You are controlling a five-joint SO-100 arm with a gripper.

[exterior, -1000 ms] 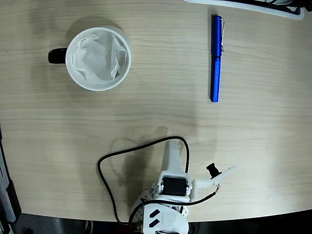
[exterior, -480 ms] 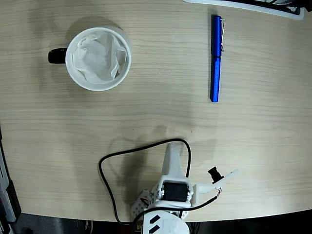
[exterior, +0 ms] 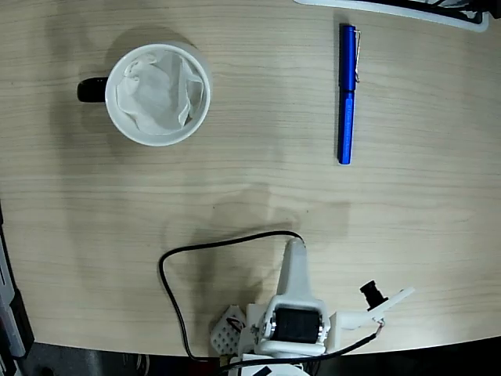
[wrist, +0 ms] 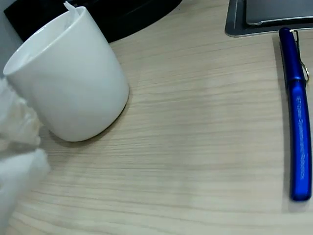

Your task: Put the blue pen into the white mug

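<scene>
The blue pen (exterior: 347, 94) lies lengthwise at the upper right of the fixed view, silver clip at its far end; in the wrist view the pen (wrist: 298, 132) runs along the right edge. At upper left, seen from above, stands the white mug (exterior: 156, 141) with a black handle and crumpled paper inside; the wrist view shows the mug (wrist: 73, 93) close on the left. My gripper (exterior: 296, 249) is near the bottom edge, a single narrow white wedge that looks shut and holds nothing, well short of the pen. A blurred white finger (wrist: 17, 171) fills the wrist view's lower left.
A black cable (exterior: 168, 282) loops over the table beside the arm base. A white-edged flat device (exterior: 391, 6) lies along the far edge beyond the pen, seen as a grey slab (wrist: 264, 14) in the wrist view. A black object (wrist: 122, 14) sits behind the mug.
The arm has swung to the right and drawn back toward the table's near edge. Pen and mug have not moved.
</scene>
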